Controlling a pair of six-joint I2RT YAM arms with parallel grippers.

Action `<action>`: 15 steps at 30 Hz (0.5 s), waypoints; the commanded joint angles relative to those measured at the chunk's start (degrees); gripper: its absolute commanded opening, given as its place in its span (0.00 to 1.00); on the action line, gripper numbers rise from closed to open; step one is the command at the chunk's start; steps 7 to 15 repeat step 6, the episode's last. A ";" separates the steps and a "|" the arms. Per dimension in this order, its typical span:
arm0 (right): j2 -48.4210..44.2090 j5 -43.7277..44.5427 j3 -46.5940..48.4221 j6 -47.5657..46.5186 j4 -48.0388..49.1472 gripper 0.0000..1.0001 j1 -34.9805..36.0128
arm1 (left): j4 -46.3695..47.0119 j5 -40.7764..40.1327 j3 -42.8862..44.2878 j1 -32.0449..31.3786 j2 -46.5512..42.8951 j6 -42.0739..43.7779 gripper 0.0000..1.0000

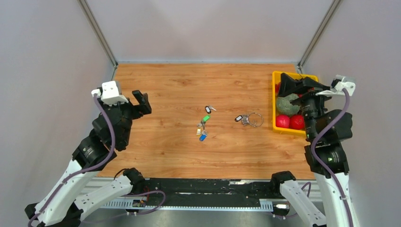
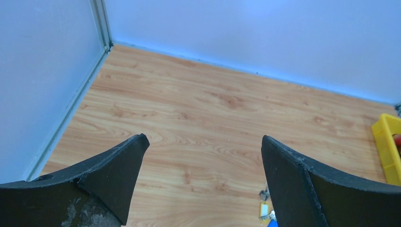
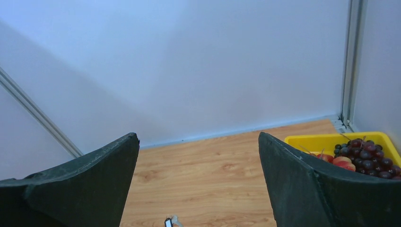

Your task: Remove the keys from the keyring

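Observation:
The keyring (image 1: 256, 119), a thin silver loop, lies on the wooden table right of centre, with a black-tagged key (image 1: 239, 118) at its left side. Loose keys lie at the centre: black tag (image 1: 208, 109), green tag (image 1: 205, 118), yellow tag (image 1: 199, 132), blue tag (image 1: 203, 137). My left gripper (image 1: 141, 101) is open and empty, held above the table's left side. The left wrist view shows the yellow tag (image 2: 264, 209) by its right finger. My right gripper (image 1: 295, 85) is open and empty above the yellow bin. The right wrist view shows a black-tagged key (image 3: 168, 222) at the bottom edge.
A yellow bin (image 1: 275, 101) at the right edge holds red balls, a green fruit and dark grapes (image 3: 361, 153). It also shows in the left wrist view (image 2: 387, 146). Grey walls close in the table at the back and both sides.

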 commanded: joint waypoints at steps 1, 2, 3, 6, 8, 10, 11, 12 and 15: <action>-0.97 2.31 1.25 -2.80 -2.72 1.00 -0.14 | 3.85 0.78 -0.93 0.29 -1.94 3.69 1.00; -1.01 2.50 1.34 -3.09 -3.02 1.00 -0.15 | 4.25 1.16 -1.08 0.29 -2.05 3.84 1.00; -1.10 2.65 1.41 -3.36 -3.52 1.00 -0.09 | 4.41 1.34 -1.21 0.29 -2.06 4.13 1.00; -1.41 2.80 1.38 -3.50 -4.12 1.00 -0.13 | 4.53 0.66 -1.36 0.29 -1.66 3.64 1.00; -1.41 2.80 1.38 -3.50 -4.12 1.00 -0.13 | 4.53 0.66 -1.36 0.29 -1.66 3.64 1.00; -1.41 2.80 1.38 -3.50 -4.12 1.00 -0.13 | 4.53 0.66 -1.36 0.29 -1.66 3.64 1.00; -1.41 2.80 1.38 -3.50 -4.12 1.00 -0.13 | 4.53 0.66 -1.36 0.29 -1.66 3.64 1.00; -1.41 2.80 1.38 -3.50 -4.12 1.00 -0.13 | 4.53 0.66 -1.36 0.29 -1.66 3.64 1.00; -1.41 2.80 1.38 -3.50 -4.12 1.00 -0.13 | 4.53 0.66 -1.36 0.29 -1.66 3.64 1.00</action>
